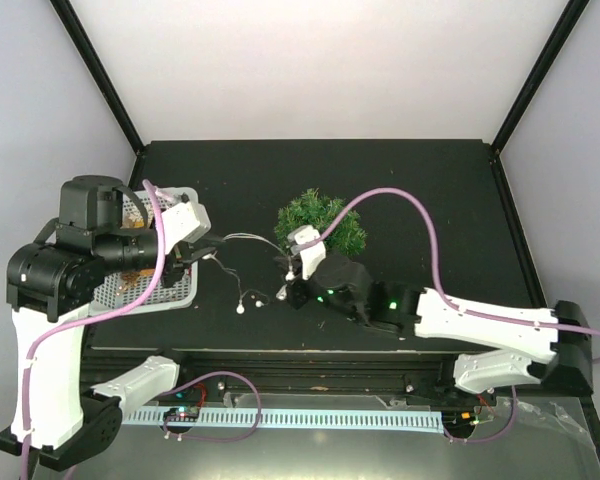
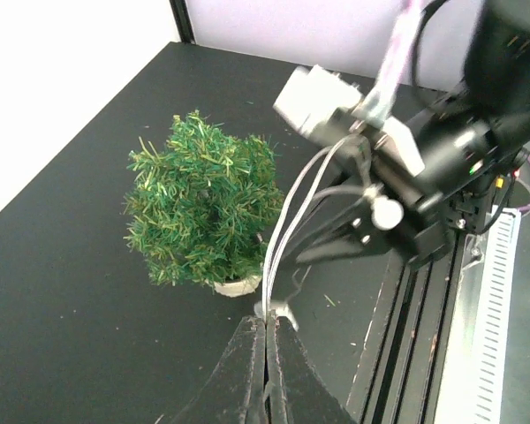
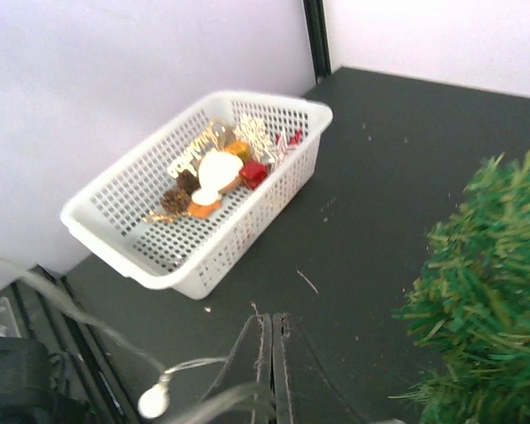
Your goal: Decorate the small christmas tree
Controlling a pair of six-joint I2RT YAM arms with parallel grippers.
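A white basket [image 3: 247, 231] of ornaments [image 3: 216, 172] sits at the left of the table [image 1: 410, 180]. Beside it the left gripper [image 2: 267, 331] is pinched shut on a thin light wire [image 2: 287, 221] (small white bulbs [image 1: 242, 308] along it). The right gripper [image 3: 272, 340] has its jaws closed; whether they hold the wire I cannot tell. The small christmas tree [image 1: 320, 218] stands upright just behind it, mid-table.
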